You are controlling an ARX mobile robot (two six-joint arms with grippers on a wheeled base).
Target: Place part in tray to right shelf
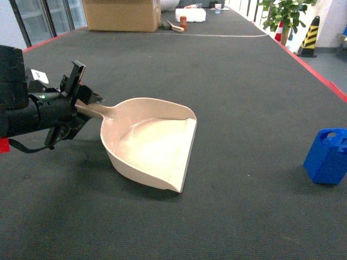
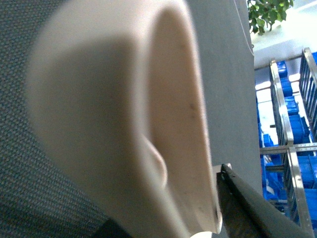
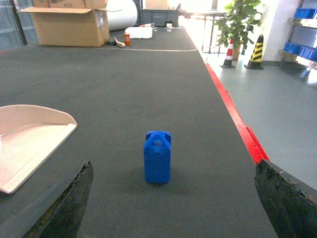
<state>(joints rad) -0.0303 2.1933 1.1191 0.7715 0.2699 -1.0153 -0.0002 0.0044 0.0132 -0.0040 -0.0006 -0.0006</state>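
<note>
Small bright-blue plastic block (image 3: pixel 157 156), boxy with a bevelled top and arched openings near its crown, stands upright on the dark grey carpeted surface (image 1: pixel 227 81). It sits well apart from the pale beige dustpan-shaped plastic tray (image 1: pixel 149 143), off to that tray's open front side.

Left gripper (image 1: pixel 81 100) is clamped on the tray's handle near its far end; the tray's floor is bare, nothing in it. The left wrist view is filled by the tray's curved rim, blurred.

Right gripper (image 3: pixel 173 203) — fingers spread wide, nothing between them — is lined up on the block, which stands centred ahead of the gap but not yet inside it.

Handling, as a judgement: the block looks light, rigid and smooth-sided, so it may slip or topple if nudged off-centre. Best hold is across the flat side faces at mid-height, below the arched cut-outs, where the walls are parallel. The bevelled top offers poor purchase.

The steel shelf is not clearly in view from the head camera.
</note>
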